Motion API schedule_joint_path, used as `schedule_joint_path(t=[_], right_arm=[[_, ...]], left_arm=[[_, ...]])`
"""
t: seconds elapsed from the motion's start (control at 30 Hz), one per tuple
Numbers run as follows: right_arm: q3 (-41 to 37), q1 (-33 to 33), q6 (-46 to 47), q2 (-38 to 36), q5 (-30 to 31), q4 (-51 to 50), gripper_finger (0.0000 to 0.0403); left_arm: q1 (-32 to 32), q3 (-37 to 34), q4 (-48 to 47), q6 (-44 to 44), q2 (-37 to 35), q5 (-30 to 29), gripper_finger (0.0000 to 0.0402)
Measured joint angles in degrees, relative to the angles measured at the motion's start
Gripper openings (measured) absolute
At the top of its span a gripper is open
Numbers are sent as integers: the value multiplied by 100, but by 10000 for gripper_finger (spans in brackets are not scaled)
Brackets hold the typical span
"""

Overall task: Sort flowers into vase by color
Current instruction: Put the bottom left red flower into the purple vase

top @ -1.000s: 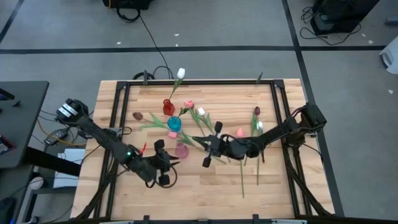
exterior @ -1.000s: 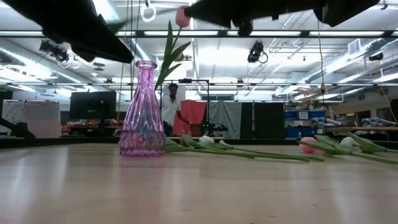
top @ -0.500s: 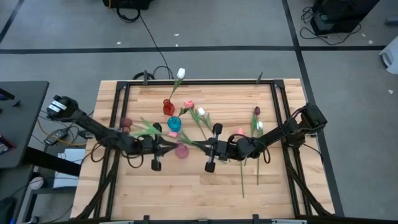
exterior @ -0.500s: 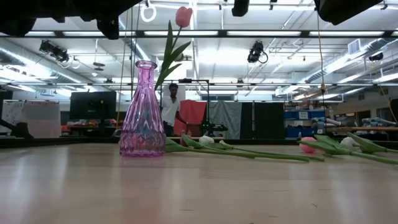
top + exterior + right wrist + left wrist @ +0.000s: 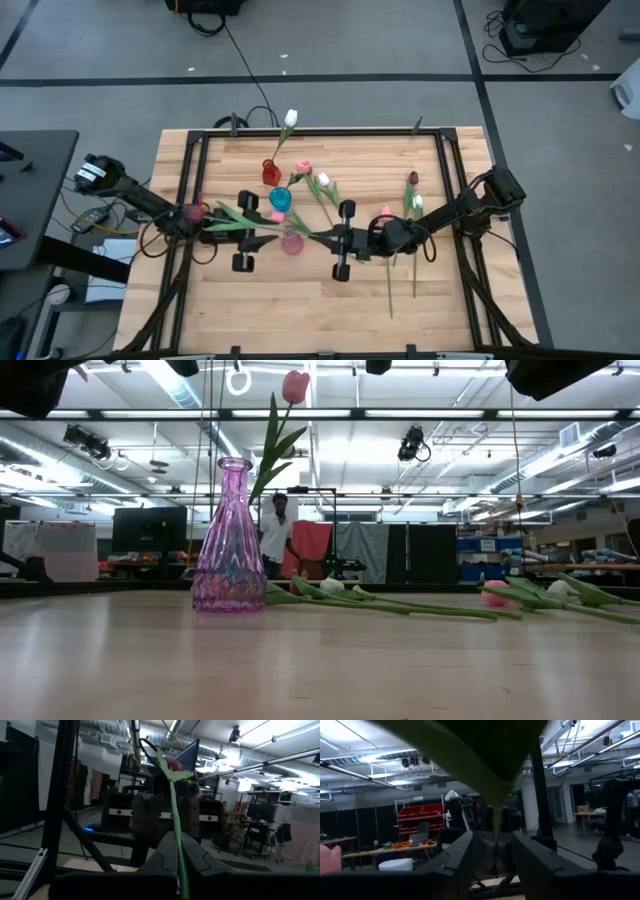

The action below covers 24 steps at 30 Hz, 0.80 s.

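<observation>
Both claws (image 5: 262, 236) on one tulip (image 5: 225, 213)

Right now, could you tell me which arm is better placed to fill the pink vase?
Probably the right: the right gripper holds a maroon tulip by the stem beside the pink vase, while the left gripper is on the same tulip, nearer its head.

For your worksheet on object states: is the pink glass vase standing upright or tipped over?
Upright. In the low view the pink vase stands on its base on the table, neck pointing straight up, with tulips lying flat behind it.
</observation>
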Motion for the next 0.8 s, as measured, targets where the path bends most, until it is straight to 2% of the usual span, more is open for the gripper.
schedule_joint_path(t=[0.2, 0.3, 0.37, 0.47, 0.53, 0.8], right_arm=[[0, 0, 22, 0, 0, -108, 6], [0, -2, 41, 0, 0, -170, 7], [-1, -33, 65, 0, 7, -255, 9], [-2, -70, 112, 0, 28, -334, 17], [-2, -99, 181, 0, 53, -375, 30], [-2, -191, 961, -23, 325, -684, 113]], left_arm=[[0, 97, -4, 25, 0, -2, 134], [0, 112, -1, 49, 0, -38, 117], [0, 112, -2, 85, 0, -126, 90], [3, 112, -6, 179, 0, -177, 26], [42, 112, -4, 161, 0, -231, 13], [70, 111, -480, -104, -106, -445, 7]])
